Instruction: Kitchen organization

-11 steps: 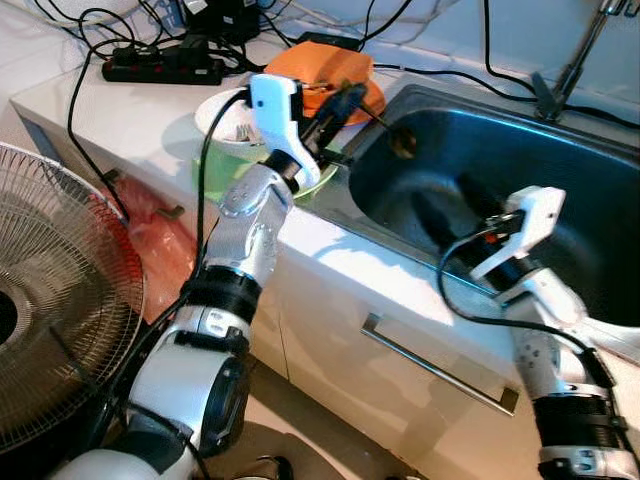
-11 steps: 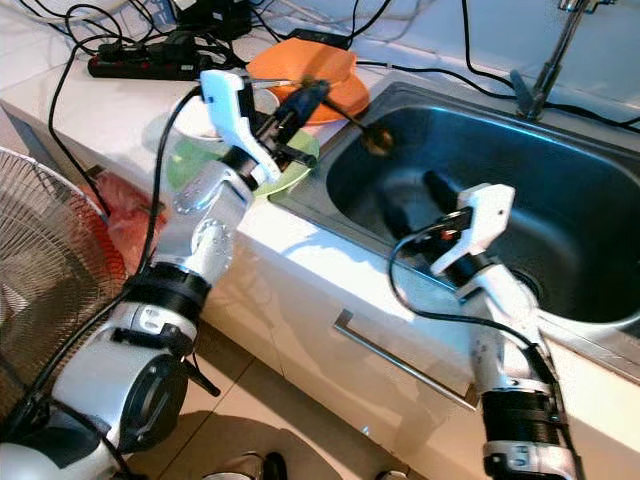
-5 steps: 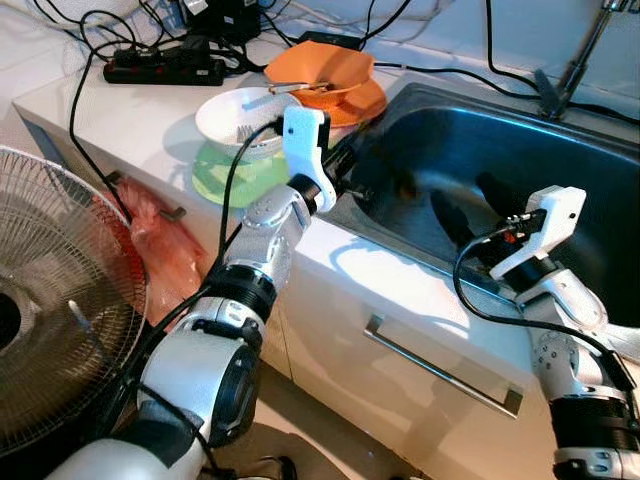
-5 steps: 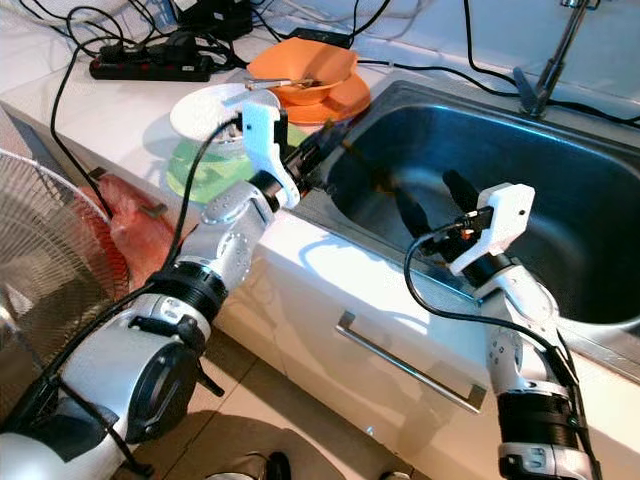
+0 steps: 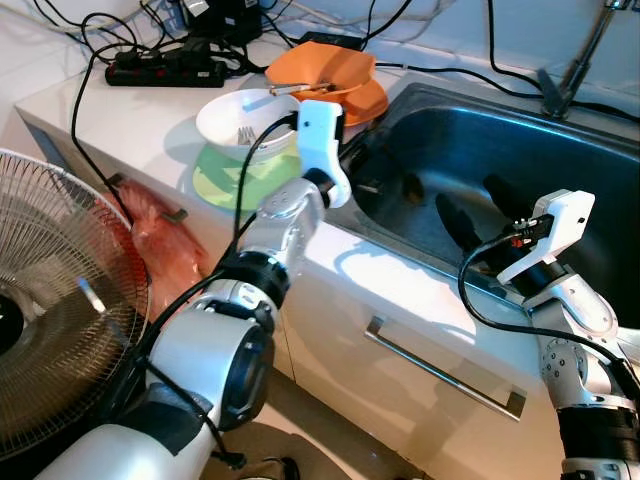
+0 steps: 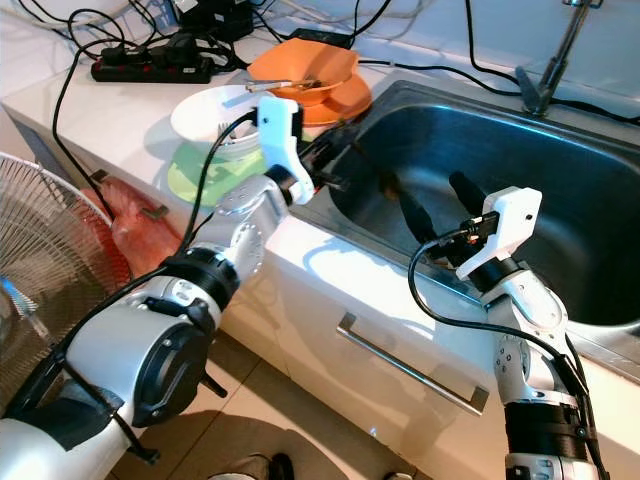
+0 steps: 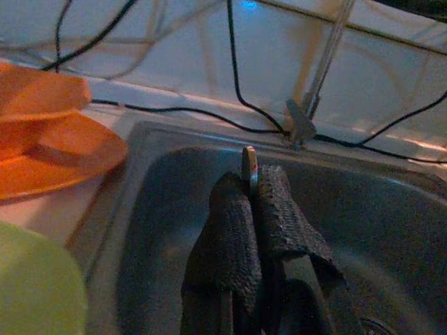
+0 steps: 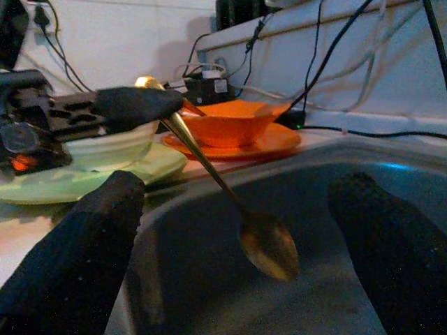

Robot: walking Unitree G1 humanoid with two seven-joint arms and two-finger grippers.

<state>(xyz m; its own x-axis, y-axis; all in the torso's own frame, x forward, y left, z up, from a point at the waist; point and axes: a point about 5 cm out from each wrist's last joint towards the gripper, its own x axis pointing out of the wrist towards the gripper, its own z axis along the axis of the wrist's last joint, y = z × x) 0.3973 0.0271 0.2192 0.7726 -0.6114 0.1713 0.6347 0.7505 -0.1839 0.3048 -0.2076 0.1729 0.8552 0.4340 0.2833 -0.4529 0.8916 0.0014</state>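
A brass-coloured spoon (image 5: 410, 185) slants down into the steel sink (image 5: 560, 150) from its left rim. My left gripper (image 5: 352, 168) is shut on the spoon's handle, whose tip pokes out above the fingertips (image 7: 249, 164). In the right wrist view the spoon's bowl (image 8: 269, 246) hangs well above the basin floor. My right gripper (image 5: 477, 205) stands open above the sink, a little to the right of the spoon, with nothing between its fingers (image 8: 77, 265).
On the counter left of the sink, a white bowl (image 5: 245, 120) with a fork sits on a green plate (image 5: 230, 178). Behind it, an orange bowl (image 5: 325, 68) rests on an orange plate (image 5: 368, 100). Power strip (image 5: 165, 68), cables, faucet (image 5: 570, 70), fan (image 5: 50, 300).
My left gripper has carried the spoon from above the plates down and right to the sink's rim, lowering the spoon's bowl into the basin. The right gripper has drifted slightly right.
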